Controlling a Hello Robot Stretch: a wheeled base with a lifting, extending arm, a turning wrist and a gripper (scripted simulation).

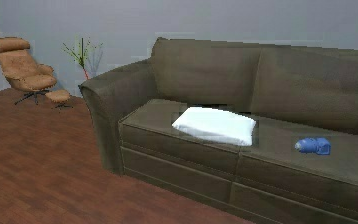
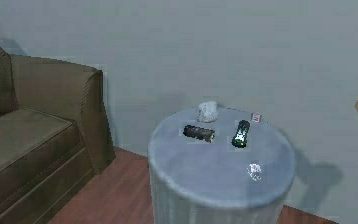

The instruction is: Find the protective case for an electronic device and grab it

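- Olive-brown cushioned sofa [image 1: 257, 90]: matt, woven-looking cloth, slightly rough.
- White rectangular pillow [image 1: 217, 125]: soft, smooth cloth with no shine.
- Reddish-brown plank floor [image 1: 37, 170]: wood with a faint sheen.
- Tan curved lounge chair [image 1: 25, 65]: smooth, leather-like covering.
- Pale blue-grey round table [image 2: 212, 160]: smooth, matt top; its ribbed side may be draped cloth, hard to tell.
- Pale grey wall [image 2: 237, 40]: flat, matt paint.

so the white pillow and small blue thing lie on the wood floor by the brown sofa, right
Not on the floor: the flat white pillow and the small blue object lie on the seat of the dark brown sofa, per the forward view.
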